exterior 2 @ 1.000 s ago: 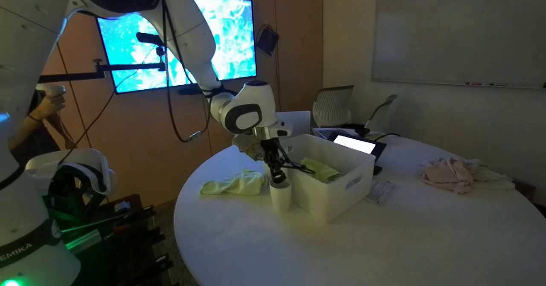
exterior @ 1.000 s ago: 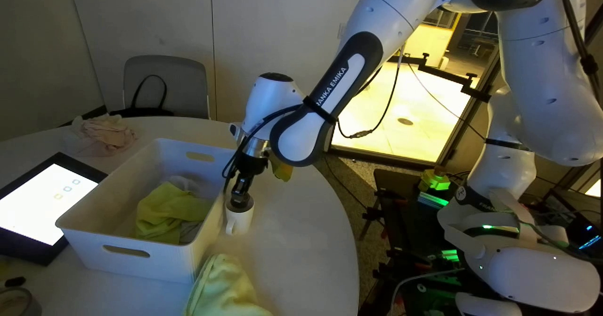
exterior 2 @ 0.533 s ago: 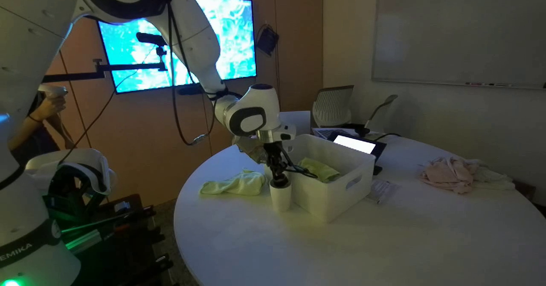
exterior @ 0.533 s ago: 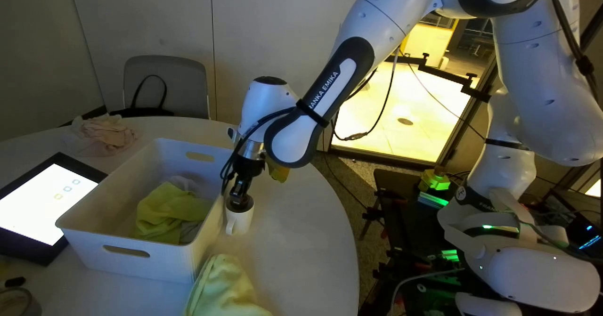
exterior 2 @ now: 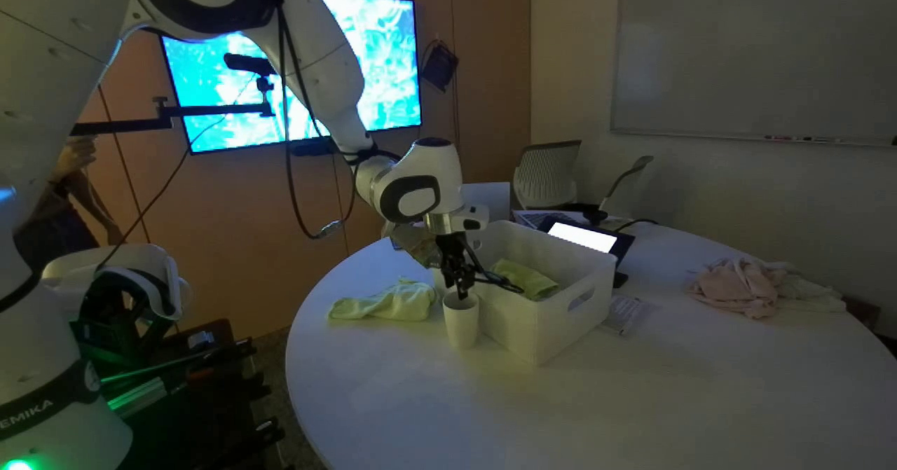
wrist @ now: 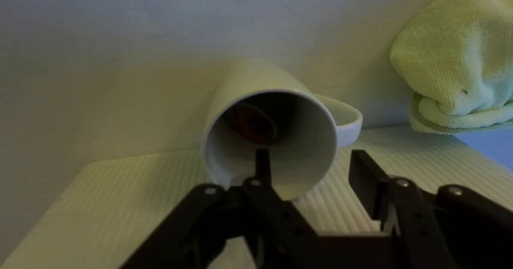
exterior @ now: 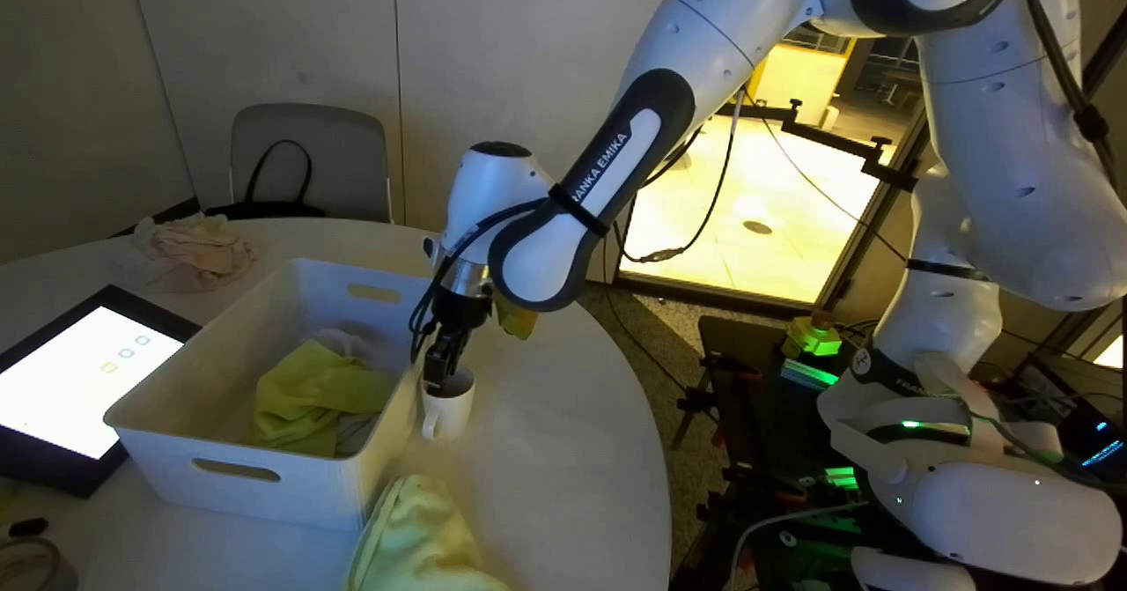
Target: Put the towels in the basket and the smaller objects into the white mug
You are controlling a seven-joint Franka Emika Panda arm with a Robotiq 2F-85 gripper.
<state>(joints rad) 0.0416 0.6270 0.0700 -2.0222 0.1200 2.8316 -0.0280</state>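
White cylindrical ceramic mug (exterior: 453, 410) upright, just beside white rect. plastic basket (exterior: 308, 490); dk reddish round obj. (wrist: 256, 124) inside mug, blurred. Basket holds crumpled yellow-green cloth towel (exterior: 308, 393) w/ greyish cloth (exterior: 355, 432) showing nr it. Rumpled pale yellow-green cloth towel (exterior 2: 392, 302) nr mug, handle side. Pink cloth towel (exterior 2: 736, 289) + off-white cloth (exterior 2: 809, 293) bunched together, well apart.

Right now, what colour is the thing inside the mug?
The thing looks dark reddish; the wrist view shows it best.

With jaws now parted, the gripper (wrist: 308, 164) no longer holds the dark round object (wrist: 254, 124), which lies inside the white mug (wrist: 256, 76); a person's hand (exterior 2: 76, 156) sits higher.
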